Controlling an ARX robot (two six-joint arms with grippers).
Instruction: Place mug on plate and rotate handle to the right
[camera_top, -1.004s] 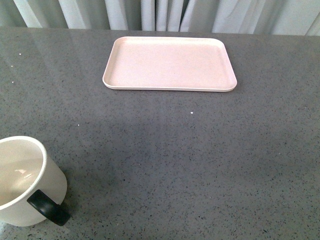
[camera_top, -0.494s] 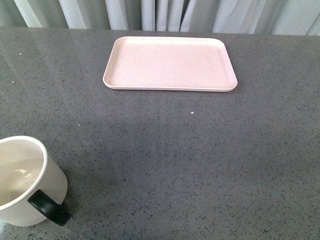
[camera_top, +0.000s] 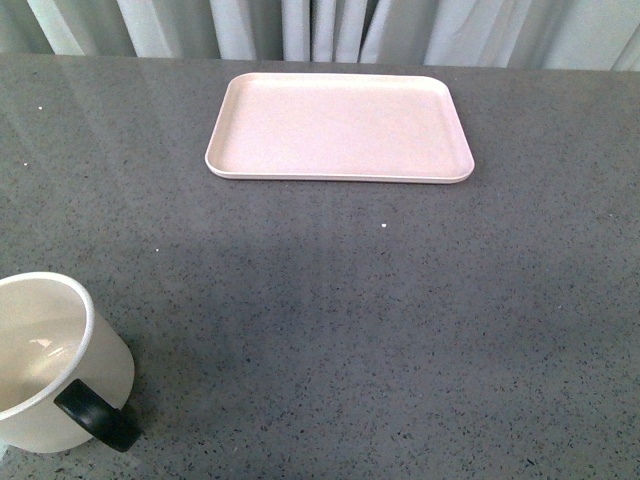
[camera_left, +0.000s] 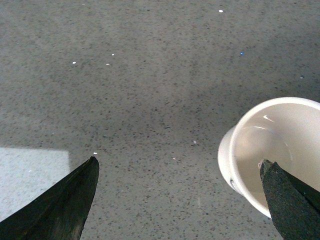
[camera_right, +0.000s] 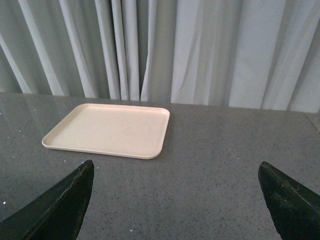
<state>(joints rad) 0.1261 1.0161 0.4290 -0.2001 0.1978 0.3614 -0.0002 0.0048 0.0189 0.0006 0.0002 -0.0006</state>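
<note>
Currently the mug (camera_left: 272, 140) sits at one fingertip of the left gripper (camera_left: 179, 161), outside its wide-spread jaws, while the right gripper (camera_right: 175, 164), likewise spread, faces the plate (camera_right: 107, 129).

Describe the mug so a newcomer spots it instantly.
On the grey speckled table, the pale pink plate lies at the far side. The mug stands at the near left, apart from it. It is the only cup: cream-white, upright, empty, with a black handle on its near side.
</note>
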